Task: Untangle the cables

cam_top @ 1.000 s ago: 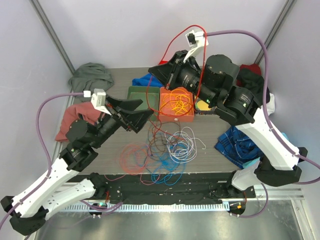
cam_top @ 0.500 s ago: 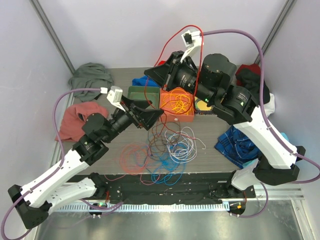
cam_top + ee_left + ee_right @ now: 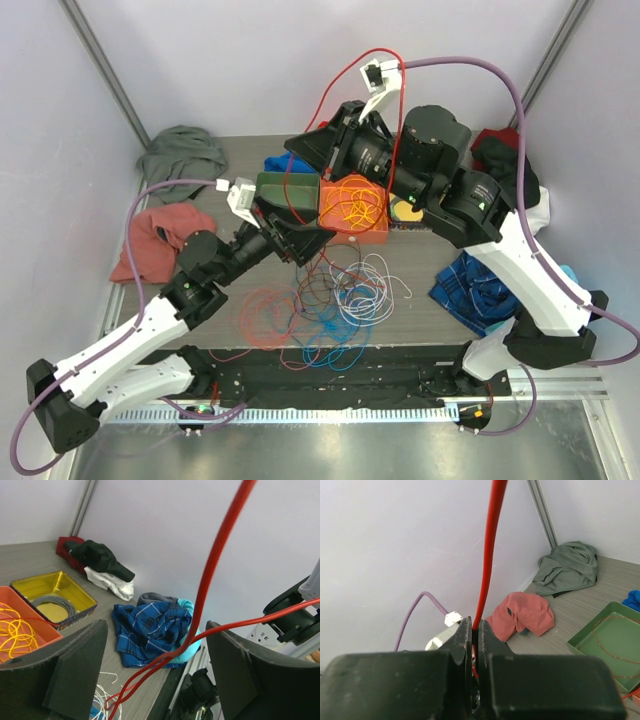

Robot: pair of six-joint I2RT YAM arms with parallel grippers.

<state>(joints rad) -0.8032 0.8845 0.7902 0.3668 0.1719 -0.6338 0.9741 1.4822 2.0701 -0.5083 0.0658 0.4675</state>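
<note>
Overhead, right gripper [image 3: 294, 149]: we see it raised above the table and clamped on the red cable [image 3: 340, 78], which arcs over its wrist.
Overhead, left gripper [image 3: 318, 238]: spread wide just below the right one, beside the orange tray [image 3: 370, 237].
Overhead, other cables [image 3: 330, 300]: thin, springy loops of blue, white and brown heaped on the table under both grippers.
Left wrist, jaws: wide open, with matte black fingers [image 3: 70, 670] on either side of the glossy, round red cable and apparently clear of it.
Left wrist, risk: we judge that closing here could trap several red strands together and tighten the snarl.
Right wrist, grip: pinched shut on the red cable, which rises straight from the tips.
Right wrist, risk: we judge that a harder pull could drag the heap, or slip the slick cable free.
</note>
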